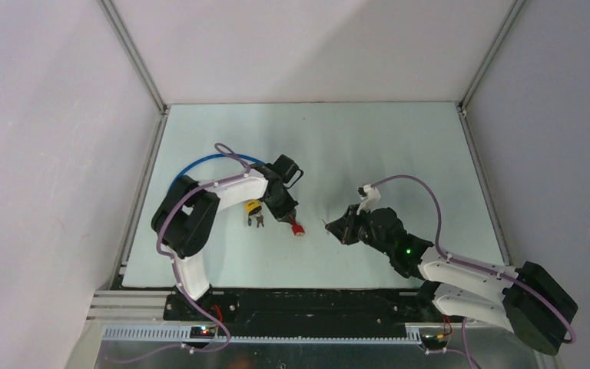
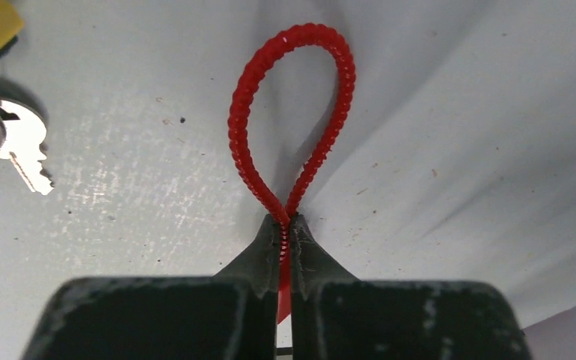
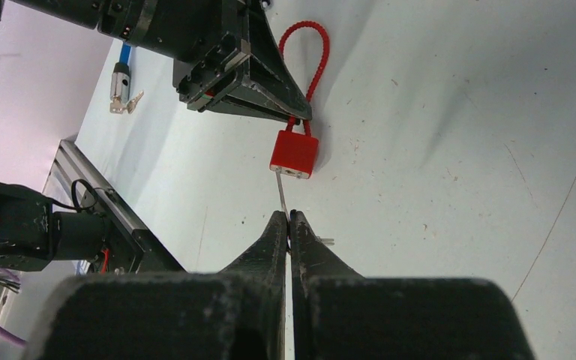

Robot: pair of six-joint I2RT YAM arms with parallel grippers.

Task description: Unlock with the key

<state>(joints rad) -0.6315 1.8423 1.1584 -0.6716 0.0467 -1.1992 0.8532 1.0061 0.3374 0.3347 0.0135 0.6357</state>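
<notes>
Status: lock held, key presented, unlocking not yet complete.

1. The left tool (image 2: 286, 225) is pressed together on the red cable shackle (image 2: 292, 105), pinching both strands just behind the loop. The loop runs out ahead of its tips over the bench (image 1: 369, 146).
2. The lock (image 3: 294, 154) lies on the bench by that pinch, directly ahead of the right tool (image 3: 290, 217) and just beyond its tips.
3. The right tool is pressed together on the key (image 3: 280, 191). The blade runs forward from its tips toward the lock's near face, still short of it.
4. The top view shows that the blade has not yet entered the keyway and does not touch it.
5. The shackle reads as closed.

Steps left, as judged: seat the key fully, turn it, free the shackle.

Spare keys (image 2: 15, 150) lie to the left of the left tool, untouched.
</notes>
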